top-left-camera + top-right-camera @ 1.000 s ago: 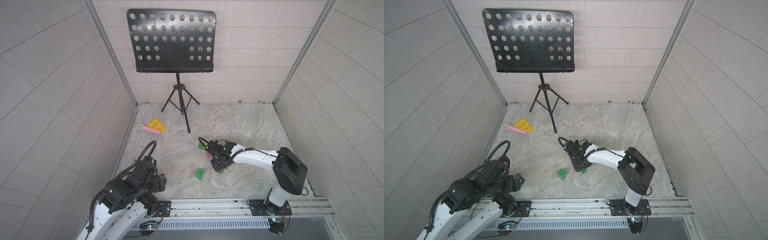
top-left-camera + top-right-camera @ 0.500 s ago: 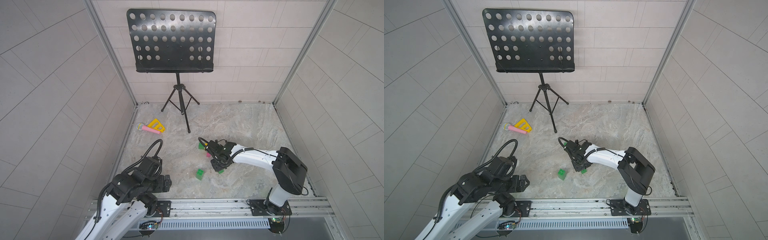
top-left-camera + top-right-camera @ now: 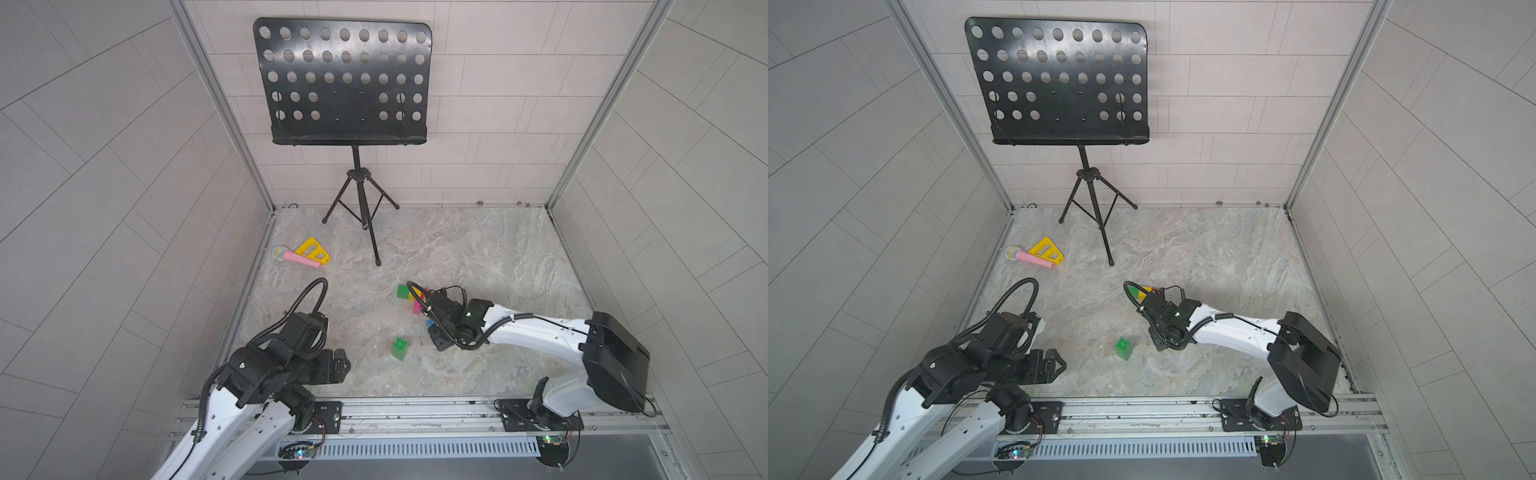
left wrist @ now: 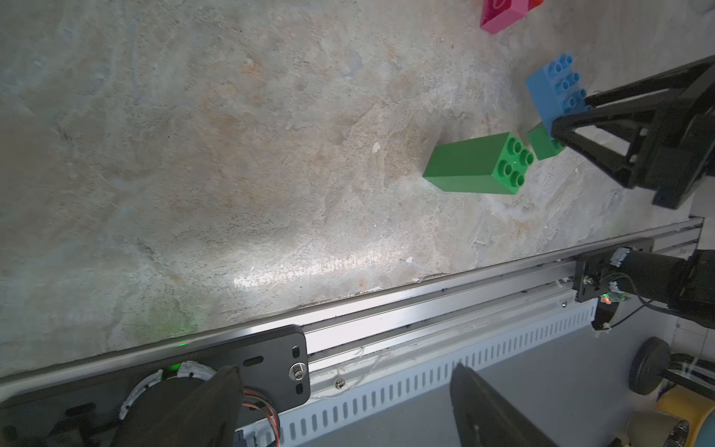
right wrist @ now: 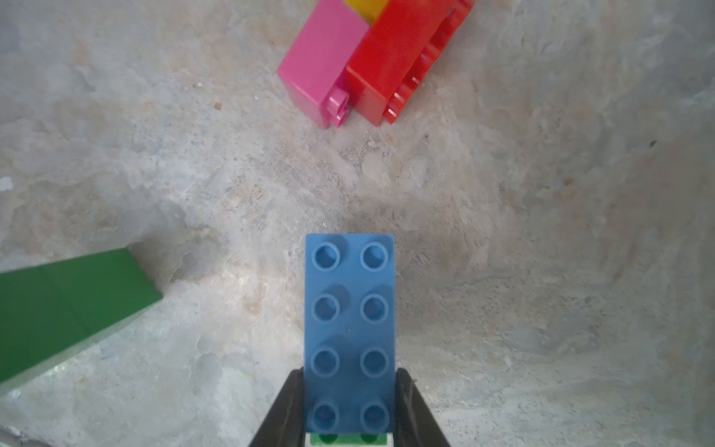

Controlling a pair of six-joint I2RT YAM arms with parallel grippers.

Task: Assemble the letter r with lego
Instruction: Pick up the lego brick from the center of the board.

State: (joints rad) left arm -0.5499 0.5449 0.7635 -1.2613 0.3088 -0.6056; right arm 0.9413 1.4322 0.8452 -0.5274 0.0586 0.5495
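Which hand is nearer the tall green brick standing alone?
Right. The right hand, shut on the blue brick, sits beside the tall green brick; the left hand hangs open farther off.

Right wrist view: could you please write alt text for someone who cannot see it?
The right claw grips a blue brick, eight studs up, over a marbled grey floor. Beyond it a pink brick and a red brick lie touching; a green brick sits to one side.

A green brick [image 3: 1124, 348] stands alone on the stone floor [image 3: 1183, 257], just left of the right arm [image 3: 1225, 332] — far left, a pink microphone [image 3: 1034, 258] lies beside a yellow triangle [image 3: 1047, 248].
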